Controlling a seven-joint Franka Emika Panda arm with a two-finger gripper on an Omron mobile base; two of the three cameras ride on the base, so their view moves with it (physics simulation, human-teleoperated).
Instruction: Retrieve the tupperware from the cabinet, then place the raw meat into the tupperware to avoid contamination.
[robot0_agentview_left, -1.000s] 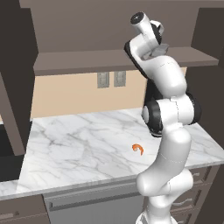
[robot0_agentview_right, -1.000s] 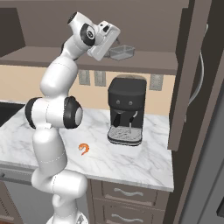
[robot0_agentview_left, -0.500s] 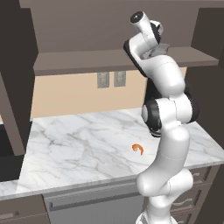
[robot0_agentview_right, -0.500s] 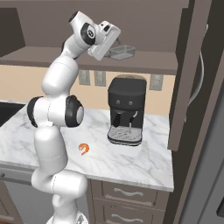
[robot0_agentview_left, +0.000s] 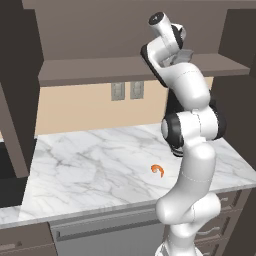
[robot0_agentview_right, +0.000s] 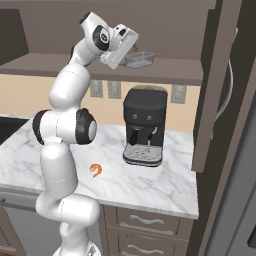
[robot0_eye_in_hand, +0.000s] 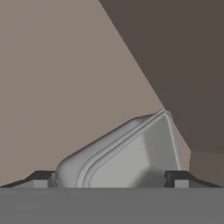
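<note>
- step in hand: fetching the tupperware (robot0_agentview_right: 139, 59) from the cabinet (robot0_agentview_right: 165, 70); the arm reaches up to the open shelf, so i judge this to be the approach just ahead of the grasp.
- the tupperware sits on the brown inner shelf, a shallow grey translucent container, right in front of the gripper (robot0_agentview_right: 131, 51) in the right base view.
- in the hand view the tupperware (robot0_eye_in_hand: 131, 159) lies between the two dark fingertips (robot0_eye_in_hand: 43, 177), one tip to each side of it; whether either tip touches its wall i cannot tell.
- tool state: the jaws stand wide apart, straddling the container and not closed on it; nothing is held.
- the raw meat (robot0_agentview_right: 97, 170), a small orange curled piece, lies on the marble counter (robot0_agentview_right: 165, 185) well below, left of the black coffee machine (robot0_agentview_right: 145, 127) in the right base view and apart from it.
- in the left base view the raw meat (robot0_agentview_left: 158, 170) rests on the counter just beside the arm's lower links.
- next move, as i judge it: ease the hand slightly further so the tips sit along the container's walls, then close on it firmly.
- after that the container needs lifting clear of the shelf lip and bringing down to the counter near the meat.
- risk: the thin rim could slip or tilt the container if the tips catch only an edge.
</note>
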